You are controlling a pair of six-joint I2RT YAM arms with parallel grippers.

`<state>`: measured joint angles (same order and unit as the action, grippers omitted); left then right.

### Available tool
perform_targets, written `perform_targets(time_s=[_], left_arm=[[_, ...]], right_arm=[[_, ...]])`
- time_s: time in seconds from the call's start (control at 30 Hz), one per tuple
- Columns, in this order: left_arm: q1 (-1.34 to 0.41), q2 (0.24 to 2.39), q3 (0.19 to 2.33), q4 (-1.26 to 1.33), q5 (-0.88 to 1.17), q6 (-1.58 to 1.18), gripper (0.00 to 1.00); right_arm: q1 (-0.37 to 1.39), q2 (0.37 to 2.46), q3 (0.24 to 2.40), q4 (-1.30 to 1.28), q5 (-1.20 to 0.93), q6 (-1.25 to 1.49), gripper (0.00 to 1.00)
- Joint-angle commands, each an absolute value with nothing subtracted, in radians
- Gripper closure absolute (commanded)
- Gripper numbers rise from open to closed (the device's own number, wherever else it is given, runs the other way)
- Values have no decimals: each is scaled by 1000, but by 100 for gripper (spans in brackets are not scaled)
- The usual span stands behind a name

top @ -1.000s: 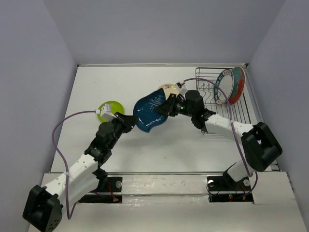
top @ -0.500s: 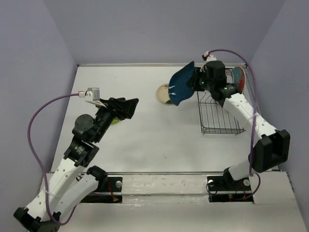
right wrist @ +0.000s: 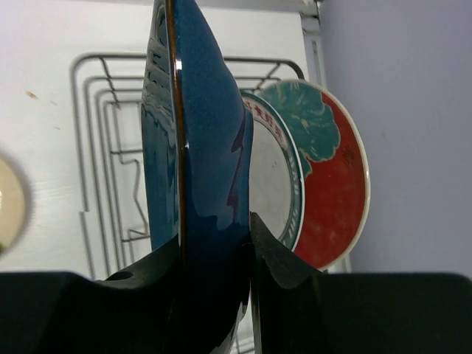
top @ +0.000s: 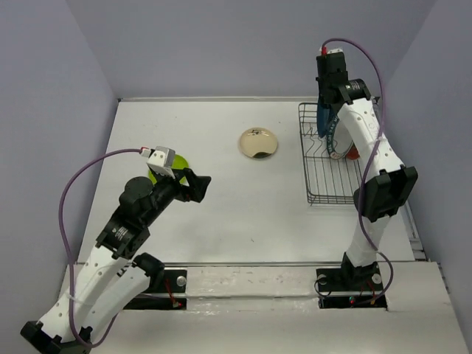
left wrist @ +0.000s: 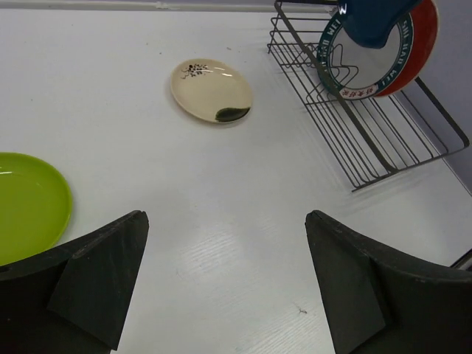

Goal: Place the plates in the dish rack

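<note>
1. Five plates are in view: two lie on the table point(top: 243, 221), two stand in the rack and one is in a claw.
2. There is one dish rack point(top: 333, 181), of black wire. It sits along the table's right edge, with its far end near the back wall.
3. The lime-green plate point(left wrist: 29, 203) lies flat on the left. In the top view the left wrist partly hides it.
4. The small cream plate point(top: 258, 142) lies flat toward the far middle, well apart from the green one and near the rack's left side.
5. The red-and-teal floral plate point(right wrist: 335, 192) and the white plate with a patterned rim point(right wrist: 269, 184) stand on edge, close together, at the rack's far end.
6. The right gripper point(right wrist: 210, 251) is clamped on the dark teal plate point(right wrist: 195, 140). It holds the plate on edge above the rack, just beside the white plate. Whether the two plates touch cannot be told.
7. The left gripper point(left wrist: 225, 243) hangs over the table with its jaws wide apart, holding nothing. The green plate lies just to its left.
8. A broad stretch of white table runs between the left gripper, the cream plate and the rack. The rack's near half shows only wire tines.
</note>
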<state>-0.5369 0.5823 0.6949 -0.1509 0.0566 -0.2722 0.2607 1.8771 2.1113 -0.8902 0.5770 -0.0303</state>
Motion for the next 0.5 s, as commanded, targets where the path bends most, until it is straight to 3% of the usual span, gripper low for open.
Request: perform_targets(time_s=[0.0,0.47], left_arm=[[-545,557,707,-117,87,-236,1],[-581,551,709,-121,63,-235,1]], right_arm=[[233,1891,2195,-953,709,-121,93],[180,1953,2118,-862,723,-192,93]])
